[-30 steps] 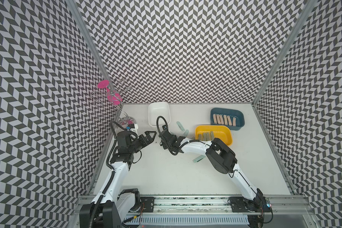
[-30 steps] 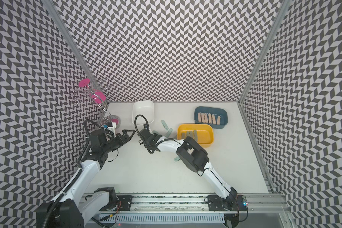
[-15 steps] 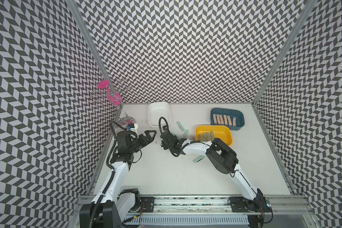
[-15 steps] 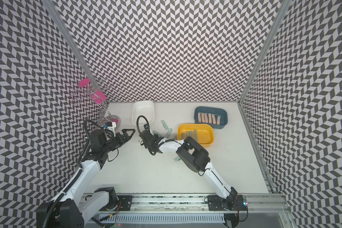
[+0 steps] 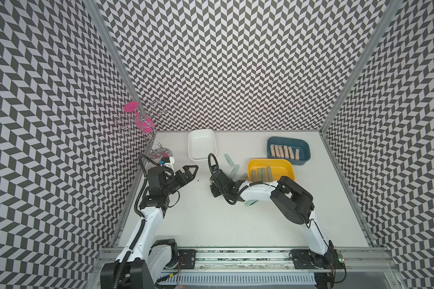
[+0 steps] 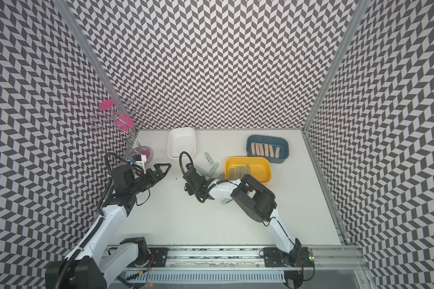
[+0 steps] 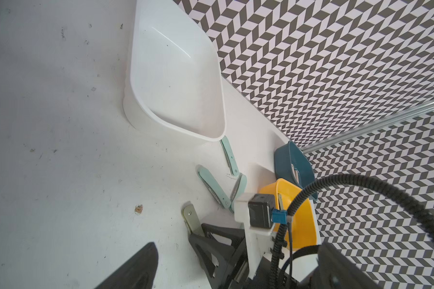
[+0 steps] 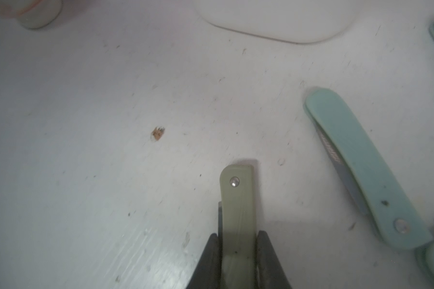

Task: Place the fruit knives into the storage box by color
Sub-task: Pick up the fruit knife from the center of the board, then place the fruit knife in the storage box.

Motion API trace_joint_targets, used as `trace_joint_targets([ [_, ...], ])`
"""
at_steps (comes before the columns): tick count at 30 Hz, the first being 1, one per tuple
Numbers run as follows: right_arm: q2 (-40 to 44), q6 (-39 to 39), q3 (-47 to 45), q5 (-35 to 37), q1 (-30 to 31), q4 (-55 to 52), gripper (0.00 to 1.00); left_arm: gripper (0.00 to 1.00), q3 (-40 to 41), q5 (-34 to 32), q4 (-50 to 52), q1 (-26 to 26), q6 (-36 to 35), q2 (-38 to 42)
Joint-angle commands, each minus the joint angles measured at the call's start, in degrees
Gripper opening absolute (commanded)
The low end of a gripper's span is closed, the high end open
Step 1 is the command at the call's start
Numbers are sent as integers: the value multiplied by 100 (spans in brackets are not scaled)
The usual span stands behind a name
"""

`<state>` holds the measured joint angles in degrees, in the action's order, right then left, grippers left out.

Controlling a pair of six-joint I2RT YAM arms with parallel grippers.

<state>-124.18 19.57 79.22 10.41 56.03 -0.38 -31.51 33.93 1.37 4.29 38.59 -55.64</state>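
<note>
My right gripper [image 8: 237, 236] is shut on an olive-green fruit knife [image 8: 238, 200], held low over the table; in a top view this gripper [image 5: 217, 190] sits left of the yellow storage box [image 5: 269, 161]. That box holds several olive knives [image 5: 261, 174]. The blue box [image 5: 287, 140] holds several peach knives [image 5: 285, 152]. The white box [image 5: 189, 147] is empty. Mint knives lie loose on the table [image 5: 229, 160], [image 5: 234, 171], with one under the right arm [image 5: 249, 202]. My left gripper [image 5: 189, 170] hovers open and empty to the left.
A wire rack with pink discs [image 5: 140, 122] and a small pink-and-white cup [image 5: 162, 154] stand at the back left by the wall. A brown speck [image 8: 158, 132] marks the table between the grippers. Patterned walls close three sides.
The right gripper's jaws have closed onto the olive-green knife, and the arm has shifted a little toward the front right. The left arm has not moved.
</note>
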Motion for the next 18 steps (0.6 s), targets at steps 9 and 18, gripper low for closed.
trace_joint_targets([
  [9, 903, 344, -1012, -567, 66, 336, 17, 100, 75, 52, -205, -23, 173, 112],
  [18, 1488, 303, -1021, -371, 33, 309, 17, 100, -62, 0, -297, -279, 298, 52],
])
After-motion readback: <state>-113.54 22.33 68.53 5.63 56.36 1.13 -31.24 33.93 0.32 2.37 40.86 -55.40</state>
